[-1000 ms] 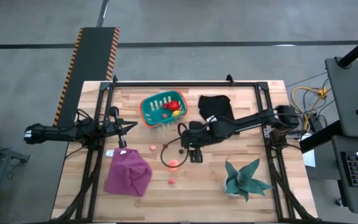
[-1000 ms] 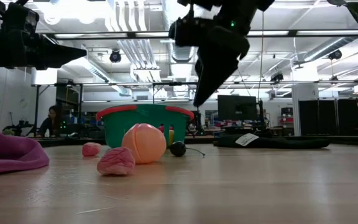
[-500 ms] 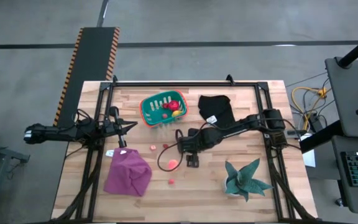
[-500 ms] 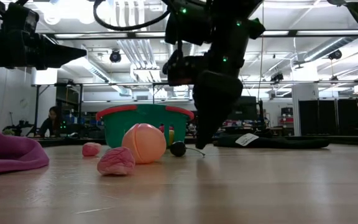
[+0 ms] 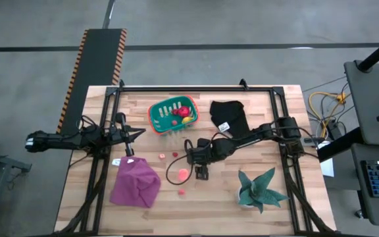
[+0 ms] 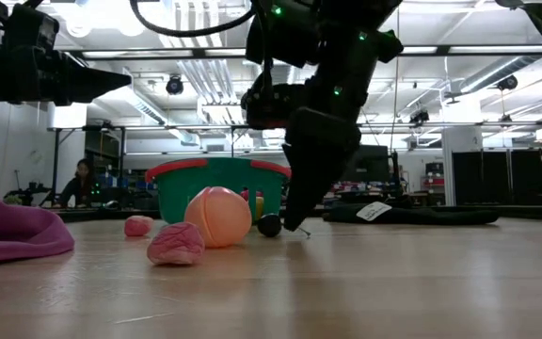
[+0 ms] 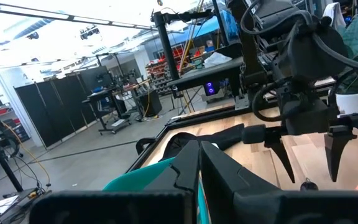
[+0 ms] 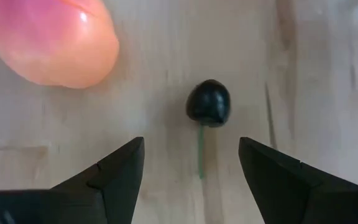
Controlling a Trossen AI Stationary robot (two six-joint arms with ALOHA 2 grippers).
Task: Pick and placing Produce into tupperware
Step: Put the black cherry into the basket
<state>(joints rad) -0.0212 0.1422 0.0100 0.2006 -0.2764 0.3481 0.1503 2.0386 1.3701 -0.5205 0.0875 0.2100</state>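
Now the right gripper (image 8: 190,163) is low over the table with fingers apart, the dark brown produce piece (image 8: 208,102) between and ahead; it should descend centred, then close gently.

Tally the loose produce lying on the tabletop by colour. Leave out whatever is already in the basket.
pink pieces: 2
red piece: 1
peach-orange piece: 1
dark stemmed piece: 1
Total: 5
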